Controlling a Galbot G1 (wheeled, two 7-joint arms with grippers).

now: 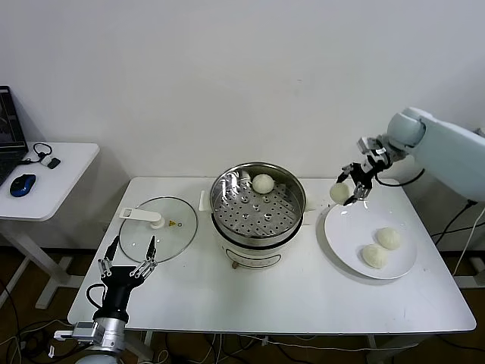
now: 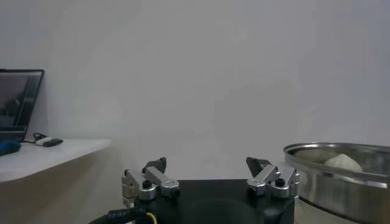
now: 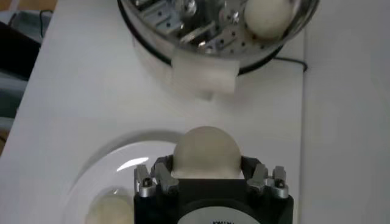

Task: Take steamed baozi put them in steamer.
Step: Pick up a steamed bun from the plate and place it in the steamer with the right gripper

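Note:
My right gripper [image 1: 346,193] is spread wide around a cream-white steamed baozi [image 1: 339,192], held in the air over the near-left rim of the white plate [image 1: 348,227], just right of the steamer [image 1: 258,231]. In the right wrist view the bun [image 3: 205,152] fills the space between the fingers of that gripper [image 3: 205,169]. One baozi [image 1: 263,183] lies on the perforated tray at the steamer's back, also visible in the right wrist view [image 3: 267,15]. Two baozi [image 1: 389,237] [image 1: 374,255] rest on the plate. My left gripper [image 1: 126,254] stands open and idle at the table's front left.
The flat glass lid [image 1: 159,227] lies left of the steamer, just behind the left gripper. A small side table [image 1: 53,182] at far left carries a blue mouse [image 1: 23,184] and a laptop edge. The wall runs close behind the table.

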